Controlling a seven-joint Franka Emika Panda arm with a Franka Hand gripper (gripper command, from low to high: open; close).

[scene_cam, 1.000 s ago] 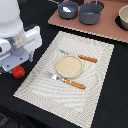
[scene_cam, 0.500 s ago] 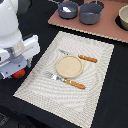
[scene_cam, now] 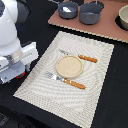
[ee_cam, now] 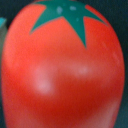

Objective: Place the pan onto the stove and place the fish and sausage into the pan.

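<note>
The tomato (ee_cam: 62,70), bright red with a green star-shaped top, fills the wrist view very close to the camera. No fingers show there. In the exterior view the white arm stands at the left, and its gripper end (scene_cam: 15,74) is low over the black table beside the placemat, with a bit of red at it. The pan (scene_cam: 68,9) sits on the pinkish-brown stove (scene_cam: 107,27) at the back, with something pale inside, too small to name. The fish is not clearly visible.
A larger grey pot (scene_cam: 91,13) stands next to the pan on the stove, and a pale bowl (scene_cam: 123,17) is at the exterior view's right edge. The striped placemat (scene_cam: 95,85) holds a round plate (scene_cam: 68,65), a fork (scene_cam: 65,80) and a knife (scene_cam: 80,56).
</note>
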